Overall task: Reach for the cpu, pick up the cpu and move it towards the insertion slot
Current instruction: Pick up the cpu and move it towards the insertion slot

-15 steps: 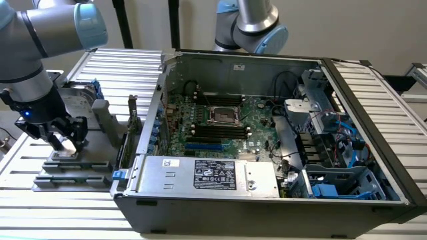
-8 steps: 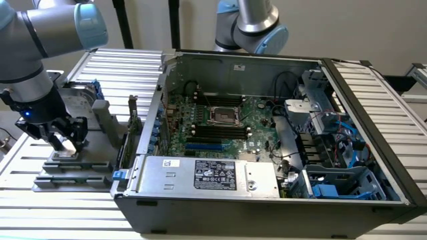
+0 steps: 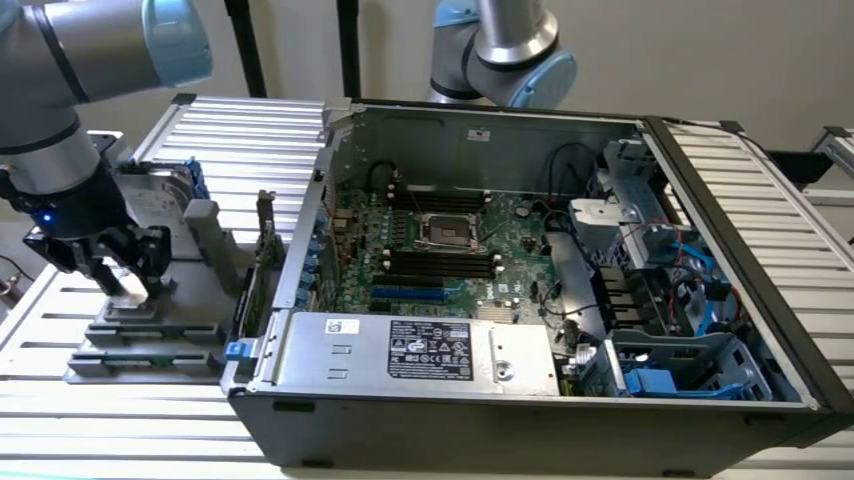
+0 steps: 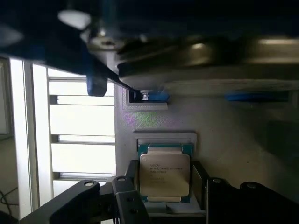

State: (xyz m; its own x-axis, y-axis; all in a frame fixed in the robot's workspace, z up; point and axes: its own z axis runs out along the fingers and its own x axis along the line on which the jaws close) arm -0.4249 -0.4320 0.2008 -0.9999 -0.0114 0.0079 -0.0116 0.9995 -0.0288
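Between the gripper's fingers, cpu [image 4: 164, 174], just above grey holder [image 4: 166, 137]

Exterior view evenly bright; wrist view dim, backlit.

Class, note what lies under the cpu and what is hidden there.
The cpu is held just above a pale grey holder; its rim shows beside the chip. The floor beneath is covered.

The cpu [image 4: 164, 175] carries several lines of dark print on its silver face; the characters cannot be read. In the exterior view, lower centre of the frame, the power supply [image 3: 523, 362] bears a black-and-white label [image 3: 430, 349], not legible. The white sticker [image 3: 474, 131], upper centre, is likewise unreadable.
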